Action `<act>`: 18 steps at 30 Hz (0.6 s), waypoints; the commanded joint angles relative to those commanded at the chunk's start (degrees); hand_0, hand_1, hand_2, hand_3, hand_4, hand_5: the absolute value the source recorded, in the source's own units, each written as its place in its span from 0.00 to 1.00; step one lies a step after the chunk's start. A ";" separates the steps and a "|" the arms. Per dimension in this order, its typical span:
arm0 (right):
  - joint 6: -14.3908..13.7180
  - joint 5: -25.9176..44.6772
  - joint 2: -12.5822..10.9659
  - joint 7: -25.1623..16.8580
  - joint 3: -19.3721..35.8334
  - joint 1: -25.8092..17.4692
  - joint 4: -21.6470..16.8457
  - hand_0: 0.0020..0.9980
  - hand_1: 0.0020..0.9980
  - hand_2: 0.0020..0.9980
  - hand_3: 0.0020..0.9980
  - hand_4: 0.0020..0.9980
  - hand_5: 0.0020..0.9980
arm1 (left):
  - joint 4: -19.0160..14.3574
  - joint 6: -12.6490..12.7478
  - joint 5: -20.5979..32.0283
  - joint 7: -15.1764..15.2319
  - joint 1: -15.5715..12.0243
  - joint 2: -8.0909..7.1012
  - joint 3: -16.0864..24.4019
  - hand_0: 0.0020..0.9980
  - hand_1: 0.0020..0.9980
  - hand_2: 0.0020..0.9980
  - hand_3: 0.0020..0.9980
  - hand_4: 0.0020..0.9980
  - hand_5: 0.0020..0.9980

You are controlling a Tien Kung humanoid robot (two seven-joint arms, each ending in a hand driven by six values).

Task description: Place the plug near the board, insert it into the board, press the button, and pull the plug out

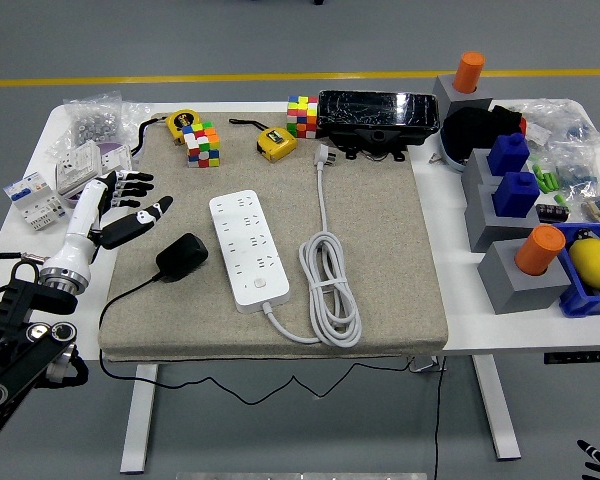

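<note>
A black plug lies on the beige mat, its thin black cord trailing off the mat's front left. Just right of it lies the white power board, lengthwise, with its button near the front end and a coiled white cable beside it. My left hand hovers at the mat's left edge, up and left of the plug, fingers spread and holding nothing. Only some black fingers of my right hand peek in at the bottom right corner.
Two Rubik's cubes, two yellow tape measures and a black box line the mat's back. White sockets and a bag of parts sit at left. Grey blocks with orange and blue pieces stand at right.
</note>
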State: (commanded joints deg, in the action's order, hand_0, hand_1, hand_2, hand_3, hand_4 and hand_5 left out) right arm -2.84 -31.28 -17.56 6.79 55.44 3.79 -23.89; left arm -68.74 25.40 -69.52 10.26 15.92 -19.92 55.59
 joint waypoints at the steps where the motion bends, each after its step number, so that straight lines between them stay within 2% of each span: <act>1: 0.00 0.00 0.00 -0.01 -0.01 0.00 0.00 0.56 0.64 0.63 0.60 0.97 0.50 | -0.01 -0.03 -0.05 -0.03 -0.01 0.01 0.00 0.56 0.66 0.64 0.63 0.85 0.36; 18: 0.07 0.14 -0.34 0.03 -0.82 0.23 0.12 0.56 0.64 0.63 0.60 0.97 0.50 | -0.23 -0.21 -0.32 -0.27 0.22 -0.20 0.04 0.57 0.66 0.65 0.63 0.84 0.36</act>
State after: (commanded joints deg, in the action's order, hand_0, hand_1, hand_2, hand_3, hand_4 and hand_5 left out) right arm -2.76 -31.14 -17.90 6.82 54.62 4.02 -23.77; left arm -68.97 25.19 -69.85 10.00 16.14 -20.12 55.63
